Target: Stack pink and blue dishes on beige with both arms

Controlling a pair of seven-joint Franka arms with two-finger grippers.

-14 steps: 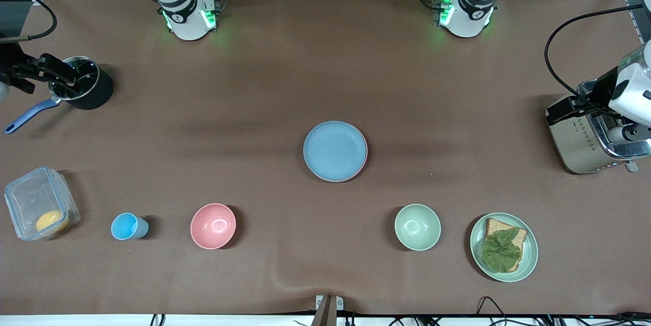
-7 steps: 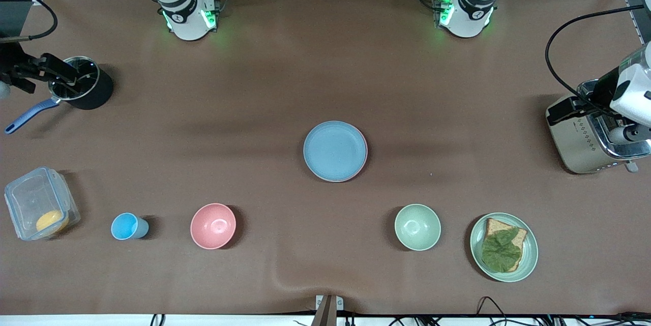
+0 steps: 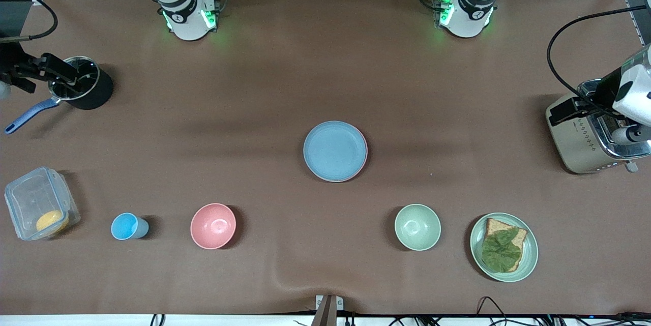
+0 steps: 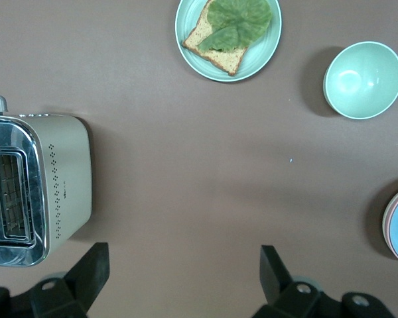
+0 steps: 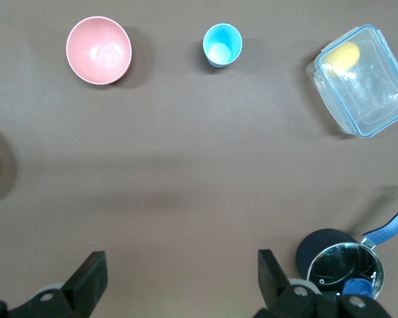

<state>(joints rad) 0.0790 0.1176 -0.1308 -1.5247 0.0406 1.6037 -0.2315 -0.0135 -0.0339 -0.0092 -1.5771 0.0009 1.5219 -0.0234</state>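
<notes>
Bowls (image 3: 213, 226) nearer than blue plate (image 3: 334, 150)

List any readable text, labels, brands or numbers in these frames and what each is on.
No text can be read in any view.
Toaster: a small dark mark on its cream side, among the dot patterns, too small to read.
Right arm base and left arm base: a small dark emblem on each, too small to read.
Blue plate, pink bowl, blue cup, green bowl, clear container: no markings seen.
</notes>
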